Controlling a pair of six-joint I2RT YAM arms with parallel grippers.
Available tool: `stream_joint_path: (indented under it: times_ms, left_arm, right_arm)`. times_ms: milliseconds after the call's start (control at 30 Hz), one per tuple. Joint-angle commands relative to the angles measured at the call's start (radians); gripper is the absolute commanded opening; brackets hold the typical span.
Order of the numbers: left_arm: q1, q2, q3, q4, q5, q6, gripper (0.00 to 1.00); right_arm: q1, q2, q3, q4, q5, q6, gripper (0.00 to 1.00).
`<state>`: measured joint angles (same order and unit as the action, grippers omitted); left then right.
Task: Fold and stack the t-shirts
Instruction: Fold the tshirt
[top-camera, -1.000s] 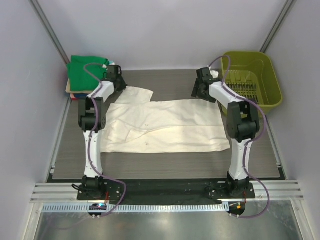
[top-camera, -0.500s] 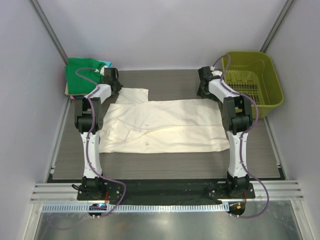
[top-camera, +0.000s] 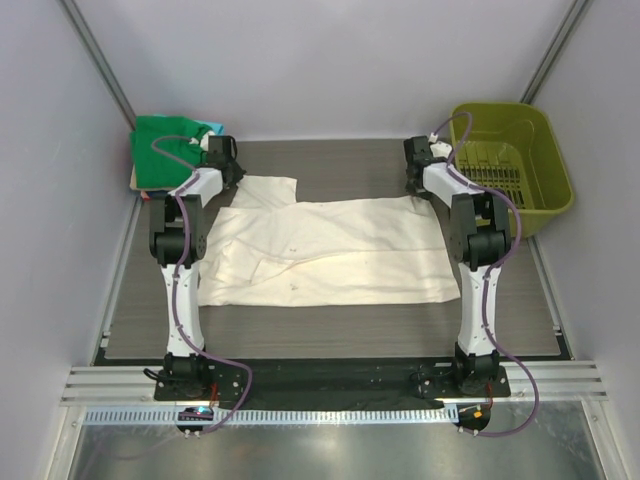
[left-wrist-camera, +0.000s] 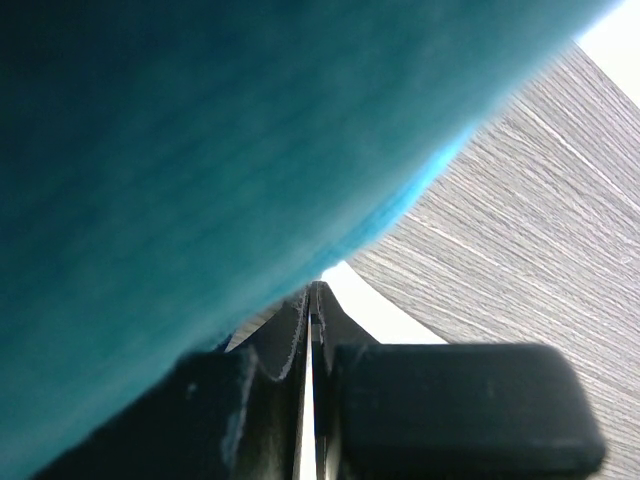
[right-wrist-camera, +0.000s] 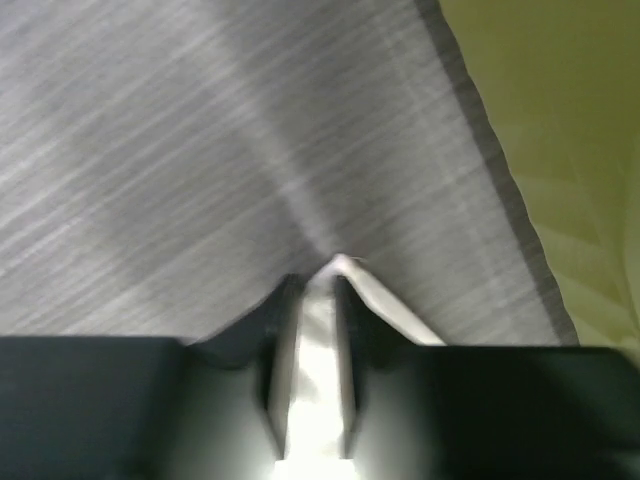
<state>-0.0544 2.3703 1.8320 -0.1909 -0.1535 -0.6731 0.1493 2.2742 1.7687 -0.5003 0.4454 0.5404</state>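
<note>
A cream t-shirt (top-camera: 330, 250) lies spread out on the grey table (top-camera: 340, 165). My left gripper (top-camera: 228, 172) is at its far left sleeve corner. In the left wrist view its jaws (left-wrist-camera: 317, 290) are shut with a thin sliver of the cream cloth (left-wrist-camera: 385, 315) between them, and a light blue shirt (left-wrist-camera: 200, 150) fills the view above. My right gripper (top-camera: 418, 186) is at the shirt's far right corner. Its jaws (right-wrist-camera: 318, 280) are shut on a fold of the cream cloth (right-wrist-camera: 318, 400). Folded shirts, green on top (top-camera: 165, 150), are stacked at the far left.
An olive-green plastic basket (top-camera: 497, 106) stands at the far right, close beside my right gripper, and shows in the right wrist view (right-wrist-camera: 560, 130). White walls enclose the table on three sides. The folded stack sits against the left wall.
My right gripper moved toward the basket and closed on the shirt's far right corner. The left gripper shifted slightly left, drawing the sleeve with it.
</note>
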Motion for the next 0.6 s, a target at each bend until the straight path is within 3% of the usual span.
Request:
stream_joint_path:
  times_ms: [0, 33, 67, 233, 567]
  left_arm:
    - [0.022, 0.023, 0.018, -0.018, -0.034, -0.008, 0.0]
    - [0.021, 0.023, 0.019, -0.016, -0.031, -0.008, 0.0]
    - [0.016, 0.02, 0.018, -0.015, -0.029, 0.001, 0.0]
    - [-0.027, 0.02, 0.059, -0.01, 0.015, 0.108, 0.0]
    - [-0.042, -0.158, 0.015, -0.022, 0.114, 0.102, 0.0]
  right_arm:
    - [-0.004, -0.016, -0.104, -0.02, -0.043, 0.039, 0.21]
    - [-0.004, -0.018, -0.115, -0.017, -0.054, 0.039, 0.15]
    - [-0.005, -0.021, -0.129, -0.009, -0.057, 0.043, 0.01]
    - [-0.004, -0.038, -0.104, -0.006, -0.086, 0.036, 0.01]
    - [-0.004, -0.208, -0.083, -0.023, -0.191, -0.011, 0.01]
